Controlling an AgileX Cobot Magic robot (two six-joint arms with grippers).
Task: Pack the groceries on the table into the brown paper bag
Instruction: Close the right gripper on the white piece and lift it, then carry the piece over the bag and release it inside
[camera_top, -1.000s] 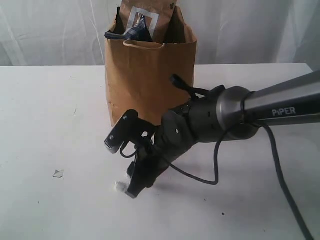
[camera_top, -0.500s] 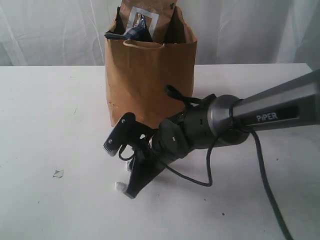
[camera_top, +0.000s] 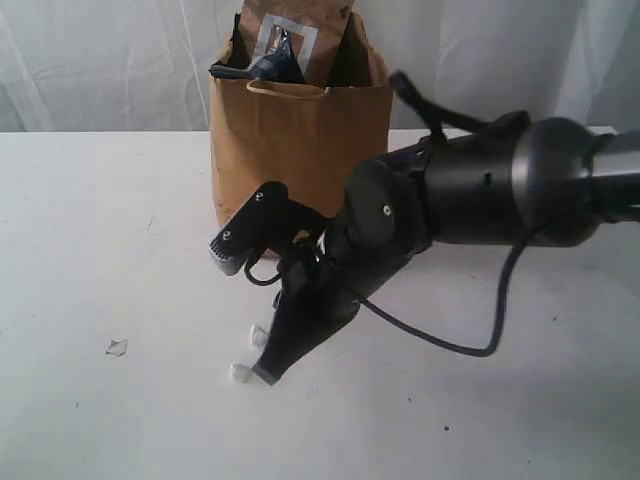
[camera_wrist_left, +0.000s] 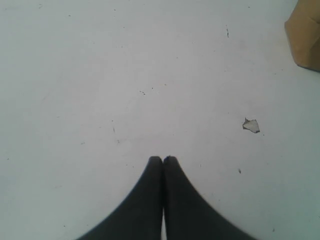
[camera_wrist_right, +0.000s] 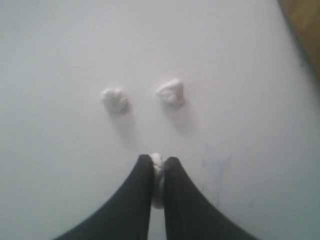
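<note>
Jaws are closed on both arms: right gripper (camera_wrist_right: 159, 160) pinches a small white lump (camera_wrist_right: 157, 172), left gripper (camera_wrist_left: 163, 159) fingers pressed together. I see the brown paper bag (camera_top: 300, 150) at 12 o'clock on the table (camera_top: 100, 230), brown pouch (camera_top: 290, 18) poking out.

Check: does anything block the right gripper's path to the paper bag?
Nothing visible lies between the right gripper, shut on a small white lump, and the brown paper bag; a brown pouch sticks from its mouth.

I count one brown paper bag (camera_top: 300, 160), with one brown pouch (camera_top: 295, 15) and one long dark packet (camera_top: 250, 68) poking out of its top. Near the bag: three small white lumps (camera_wrist_right: 114, 100), one pale flake (camera_top: 117, 347).
</note>
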